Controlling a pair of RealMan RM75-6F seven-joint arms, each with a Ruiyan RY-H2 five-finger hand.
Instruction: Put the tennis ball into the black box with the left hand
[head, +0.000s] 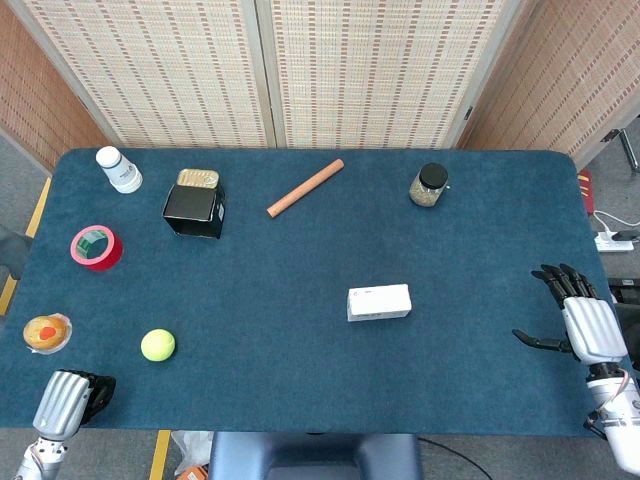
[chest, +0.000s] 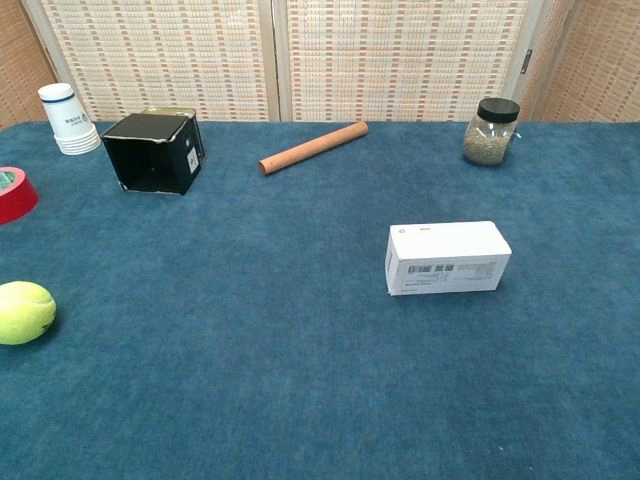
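The yellow-green tennis ball (head: 157, 344) (chest: 22, 312) lies on the blue table near its front left. The black box (head: 194, 208) (chest: 155, 152) stands far back on the left, tipped so its opening faces the front. My left hand (head: 68, 398) hovers at the table's front left corner, a short way left of and nearer than the ball, not touching it and holding nothing; its dark fingers point toward the ball. My right hand (head: 585, 320) is at the right edge, fingers spread and empty. Neither hand shows in the chest view.
A red tape roll (head: 96, 247) and a wrapped bun (head: 47, 332) lie left of the ball. White cups (head: 118, 170), a gold tin (head: 198, 178), a wooden rod (head: 305, 188) and a jar (head: 429, 185) stand at the back. A white carton (head: 379, 302) lies mid-table.
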